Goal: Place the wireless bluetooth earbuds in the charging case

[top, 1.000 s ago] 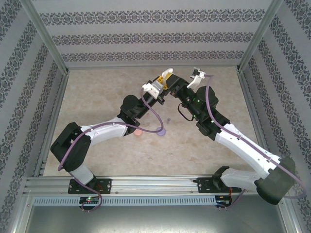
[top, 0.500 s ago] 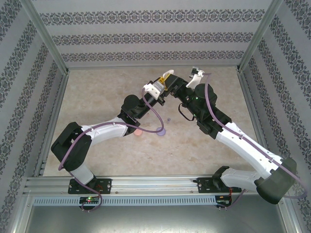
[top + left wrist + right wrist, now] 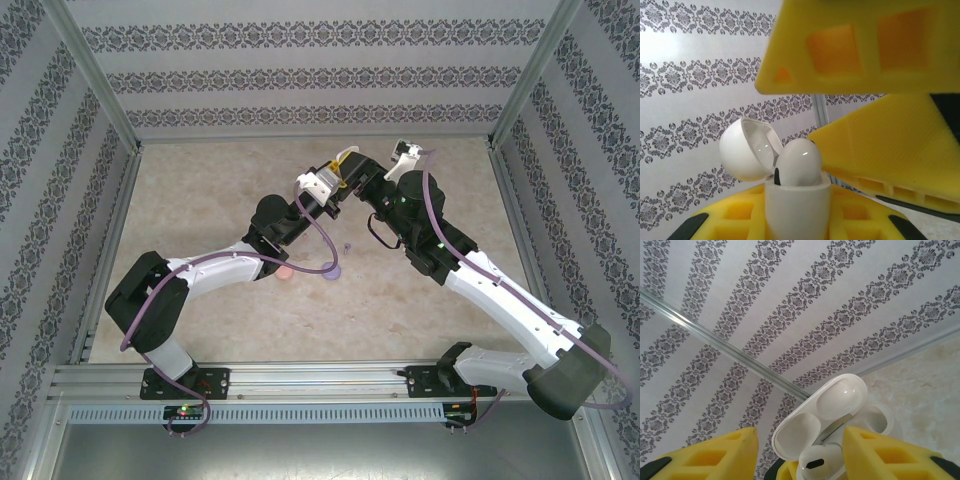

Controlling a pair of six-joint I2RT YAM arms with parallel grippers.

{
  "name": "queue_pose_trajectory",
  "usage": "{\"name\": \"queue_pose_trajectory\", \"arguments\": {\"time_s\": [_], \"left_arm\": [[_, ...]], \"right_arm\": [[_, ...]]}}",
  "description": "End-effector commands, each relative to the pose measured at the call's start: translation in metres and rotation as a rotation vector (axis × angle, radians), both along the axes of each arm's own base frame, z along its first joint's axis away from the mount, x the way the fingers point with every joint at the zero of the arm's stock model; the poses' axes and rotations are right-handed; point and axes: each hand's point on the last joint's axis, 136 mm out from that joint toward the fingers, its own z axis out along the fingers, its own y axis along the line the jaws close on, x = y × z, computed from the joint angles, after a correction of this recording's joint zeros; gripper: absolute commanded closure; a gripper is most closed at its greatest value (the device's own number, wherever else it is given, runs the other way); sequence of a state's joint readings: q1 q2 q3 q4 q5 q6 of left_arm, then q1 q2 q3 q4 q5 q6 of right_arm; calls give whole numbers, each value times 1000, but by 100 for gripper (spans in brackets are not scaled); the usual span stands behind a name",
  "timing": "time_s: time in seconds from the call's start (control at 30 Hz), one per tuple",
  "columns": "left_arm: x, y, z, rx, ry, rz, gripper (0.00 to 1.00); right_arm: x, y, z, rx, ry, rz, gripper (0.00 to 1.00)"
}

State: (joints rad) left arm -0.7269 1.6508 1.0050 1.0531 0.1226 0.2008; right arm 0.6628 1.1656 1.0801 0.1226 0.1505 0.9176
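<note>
Pinches the white charging case point(image 3: 826, 405) in the left gripper point(image 3: 797, 216), holds the right gripper point(image 3: 799, 441) spread around 1 white earbud point(image 3: 799, 162) half-seated in its socket, risks flicking it out by snagging on withdrawal.

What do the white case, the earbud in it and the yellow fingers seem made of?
Charging case: smooth white plastic, likely; glossy lid interior shows highlights. Earbud: glossy white plastic, bright reflections. Yellow fingers: probably printed plastic, matte, fine layer lines.
</note>
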Motion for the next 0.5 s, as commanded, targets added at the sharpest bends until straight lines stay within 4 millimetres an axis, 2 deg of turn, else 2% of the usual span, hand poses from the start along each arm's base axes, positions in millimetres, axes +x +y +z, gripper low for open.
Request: {"name": "queue_pose_trajectory", "arguments": {"time_s": [0.0, 0.23, 0.33, 0.47], "left_arm": [[-23, 4, 55, -128, -121, -49, 100], [-25, 4, 55, -131, -117, -56, 100], [-26, 6, 55, -137, -116, -52, 100], [-26, 13, 53, -141, -117, -23, 100]], "right_arm": [[5, -10, -32, -61, 105, -48, 47], [8, -21, -23, -56, 96, -76, 29], [5, -28, -12, -49, 67, -75, 26], [-10, -47, 5, -50, 34, -91, 26]]}}
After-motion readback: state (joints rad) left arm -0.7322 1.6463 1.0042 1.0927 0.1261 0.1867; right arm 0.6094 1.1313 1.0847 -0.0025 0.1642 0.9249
